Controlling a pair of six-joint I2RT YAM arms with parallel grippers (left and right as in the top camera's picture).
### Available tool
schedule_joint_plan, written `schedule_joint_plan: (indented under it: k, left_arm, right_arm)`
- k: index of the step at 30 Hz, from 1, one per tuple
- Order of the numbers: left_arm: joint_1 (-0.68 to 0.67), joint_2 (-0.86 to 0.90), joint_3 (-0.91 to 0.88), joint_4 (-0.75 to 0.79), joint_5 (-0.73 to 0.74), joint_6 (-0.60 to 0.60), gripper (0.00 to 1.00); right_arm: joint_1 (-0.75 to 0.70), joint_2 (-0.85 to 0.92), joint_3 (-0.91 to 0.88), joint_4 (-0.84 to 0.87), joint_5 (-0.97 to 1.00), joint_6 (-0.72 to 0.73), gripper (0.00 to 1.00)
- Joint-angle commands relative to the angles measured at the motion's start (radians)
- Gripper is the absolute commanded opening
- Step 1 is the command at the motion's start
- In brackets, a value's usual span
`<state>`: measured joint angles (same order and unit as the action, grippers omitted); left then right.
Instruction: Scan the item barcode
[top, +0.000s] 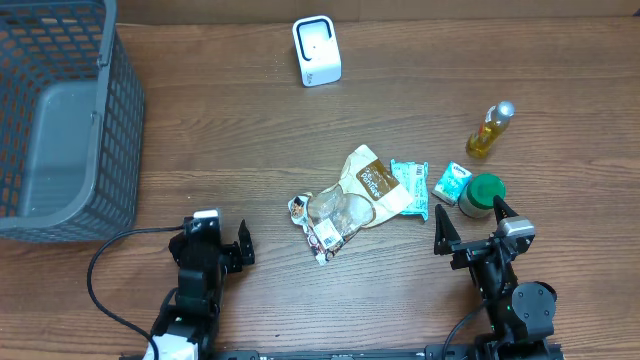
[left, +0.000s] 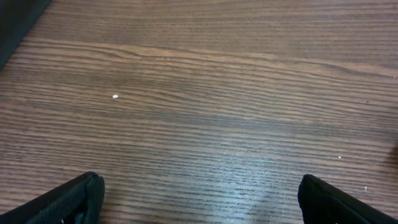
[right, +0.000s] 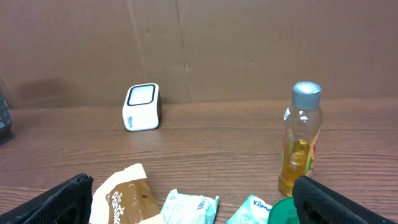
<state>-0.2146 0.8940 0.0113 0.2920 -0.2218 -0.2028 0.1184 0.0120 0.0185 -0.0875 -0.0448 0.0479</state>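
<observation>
left gripper (top: 214, 236) and right gripper (top: 471, 232) both gape empty; reaching into the tight cluster, the right could topple the bottle (top: 490, 130) or pinch two packets (top: 409, 186) together.

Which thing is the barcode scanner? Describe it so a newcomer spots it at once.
Look to the far edge of the table. The scanner stands alone there, behind the heap of packets. It is the only white box, with a dark-rimmed window.
</observation>
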Motion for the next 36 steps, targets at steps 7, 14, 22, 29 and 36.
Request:
schedule_joint_plan:
  k: [7, 14, 22, 29, 36]
  left_arm:
    - [0.006, -0.12, -0.007, -0.091, 0.011, -0.006, 1.0]
    - [0.005, -0.154, -0.007, -0.105, 0.024, -0.006, 1.0]
    - [0.005, -0.317, -0.007, -0.273, -0.003, 0.014, 1.0]
    - [0.005, -0.544, -0.006, -0.356, 0.039, 0.144, 1.0]
    - [0.005, -0.662, -0.006, -0.359, 0.063, 0.18, 1.0]
  right_arm:
    - [-0.003, -0.009, -0.011, 0.006, 0.005, -0.008, 1.0]
    - [-0.003, -0.009, -0.011, 0.006, 0.005, -0.008, 1.0]
    - [-0.003, -0.009, -0.011, 0.006, 0.005, -0.008, 1.0]
    - [-0.003, -0.009, -0.011, 0.006, 0.005, -0.008, 1.0]
    - [-0.003, -0.009, -0.011, 0.006, 0.005, -0.008, 1.0]
